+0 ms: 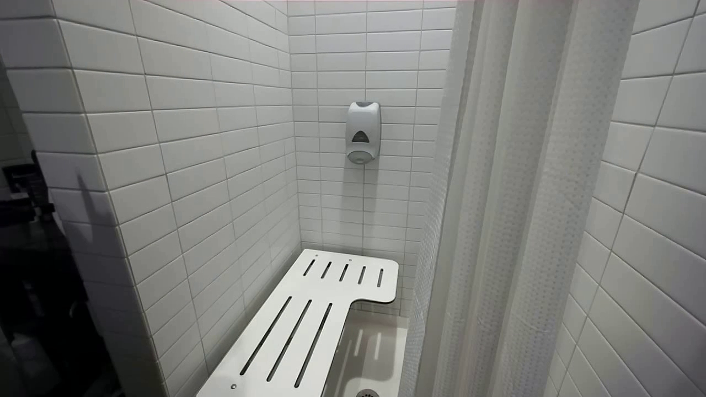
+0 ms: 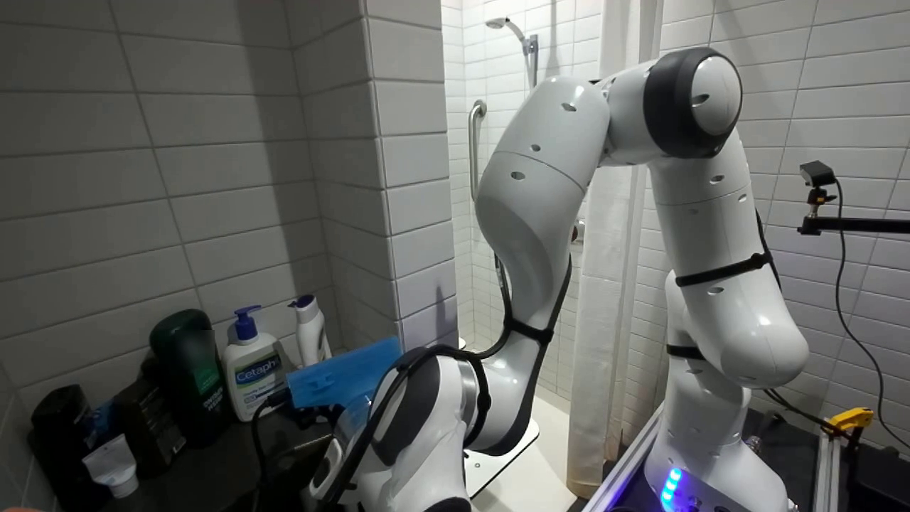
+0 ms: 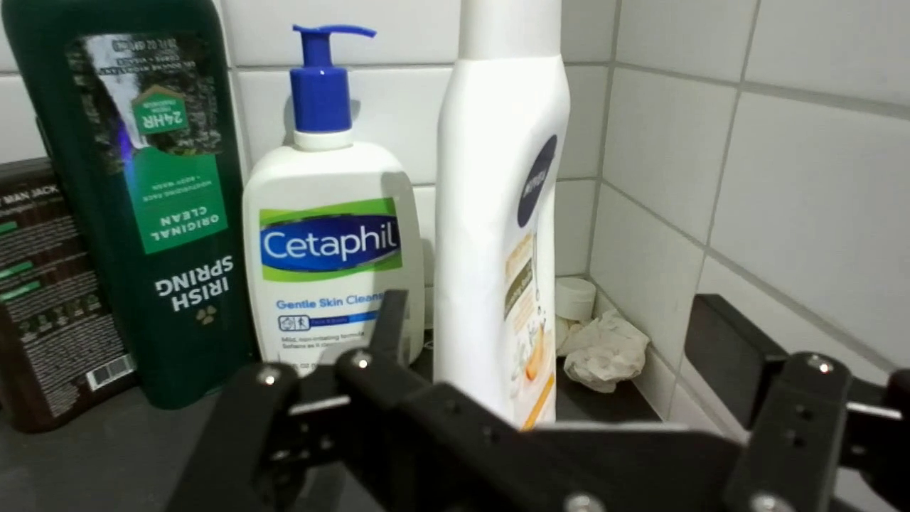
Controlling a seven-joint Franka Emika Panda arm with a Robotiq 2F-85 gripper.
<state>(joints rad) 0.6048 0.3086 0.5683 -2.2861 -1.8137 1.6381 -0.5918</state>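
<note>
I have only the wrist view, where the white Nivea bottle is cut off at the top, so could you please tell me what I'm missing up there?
Observer: In an exterior view, the white Nivea bottle is topped by a dark bluish cap.
Operator: Thank you kindly; does anything stand near the brown container at my left edge that I cannot see?
Observer: Yes, an exterior view shows a white tube close to it.

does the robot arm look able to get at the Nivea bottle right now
Likely yes: the claw is open, and in the wrist view the Nivea bottle shows between its jaws, with nothing else in front.
</note>
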